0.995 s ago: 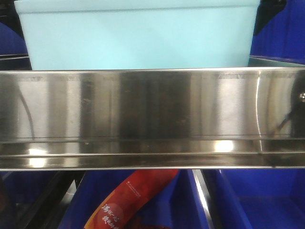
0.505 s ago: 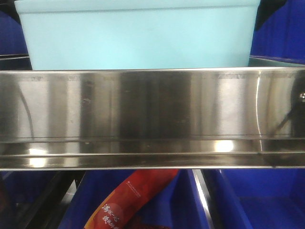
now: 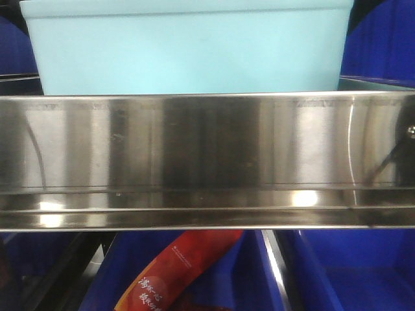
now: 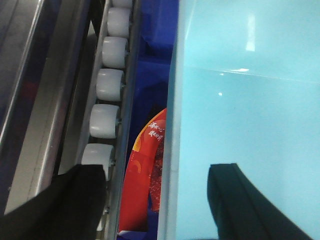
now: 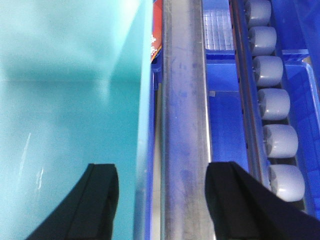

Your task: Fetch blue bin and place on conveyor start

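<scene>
At bin's left wall: left gripper (image 4: 155, 172) spread wide, straddling blue bin (image 4: 250, 100) wall, clamping nothing.
At right wall: right gripper (image 5: 162, 172) equally wide, one finger inside, one outside beside steel bar (image 5: 182, 125), holding nothing.
Why: likely set to pinch opposite walls for a level lift.
Location: blue bin on shelf behind shelf lip (image 3: 207, 149), dark blue bins (image 3: 350, 272) below.
conveyor start: not in view.

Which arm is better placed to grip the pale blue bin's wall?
Left, by a little. Both grippers are open astride a bin wall, but the left gripper has the wall of the blue bin near midway, while the right gripper also spans the steel rail.
</scene>
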Motion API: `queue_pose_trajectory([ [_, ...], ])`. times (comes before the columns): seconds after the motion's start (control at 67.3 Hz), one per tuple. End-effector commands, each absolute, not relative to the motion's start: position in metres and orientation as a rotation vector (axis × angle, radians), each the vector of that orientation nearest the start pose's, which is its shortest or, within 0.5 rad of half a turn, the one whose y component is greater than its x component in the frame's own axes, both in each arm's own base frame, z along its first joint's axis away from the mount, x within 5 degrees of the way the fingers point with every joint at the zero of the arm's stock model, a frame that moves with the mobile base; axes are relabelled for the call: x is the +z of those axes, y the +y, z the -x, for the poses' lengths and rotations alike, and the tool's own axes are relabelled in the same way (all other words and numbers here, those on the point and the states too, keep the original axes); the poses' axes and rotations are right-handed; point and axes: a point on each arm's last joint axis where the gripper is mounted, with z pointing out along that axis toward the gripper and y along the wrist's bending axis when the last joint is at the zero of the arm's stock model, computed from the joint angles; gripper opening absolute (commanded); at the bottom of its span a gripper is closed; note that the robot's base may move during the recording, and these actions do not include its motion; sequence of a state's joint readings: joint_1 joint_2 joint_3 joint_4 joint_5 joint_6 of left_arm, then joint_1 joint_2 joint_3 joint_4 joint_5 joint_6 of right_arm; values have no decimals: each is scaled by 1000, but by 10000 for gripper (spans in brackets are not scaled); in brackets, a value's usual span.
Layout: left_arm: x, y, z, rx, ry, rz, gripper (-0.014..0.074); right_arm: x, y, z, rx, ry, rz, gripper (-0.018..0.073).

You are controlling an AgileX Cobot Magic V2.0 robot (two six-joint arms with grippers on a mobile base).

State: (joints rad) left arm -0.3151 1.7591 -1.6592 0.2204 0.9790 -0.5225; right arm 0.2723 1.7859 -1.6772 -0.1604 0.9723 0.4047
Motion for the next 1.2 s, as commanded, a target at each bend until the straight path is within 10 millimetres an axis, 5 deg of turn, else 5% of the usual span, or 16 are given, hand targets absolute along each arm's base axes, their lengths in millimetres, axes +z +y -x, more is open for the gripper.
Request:
queue_pose_trajectory([
  [0.0,344,-104,-376,-58,2502,184,349,335,94,-387,69,2546,-117,286],
  [0.951,344,-104,-376,-57,2503,184,347,332,96,-385,63,2572,-115,286],
  [1.01,344,-104,-375,-56,2505,185,302,332,96,-385,63,2572,-115,253],
  [1.084,344,-104,-375,-55,2507,185,123,332,96,-385,61,2578,-114,124],
  [1.188,344,-104,-375,-55,2507,185,-115,332,98,-384,53,2579,-104,-161],
])
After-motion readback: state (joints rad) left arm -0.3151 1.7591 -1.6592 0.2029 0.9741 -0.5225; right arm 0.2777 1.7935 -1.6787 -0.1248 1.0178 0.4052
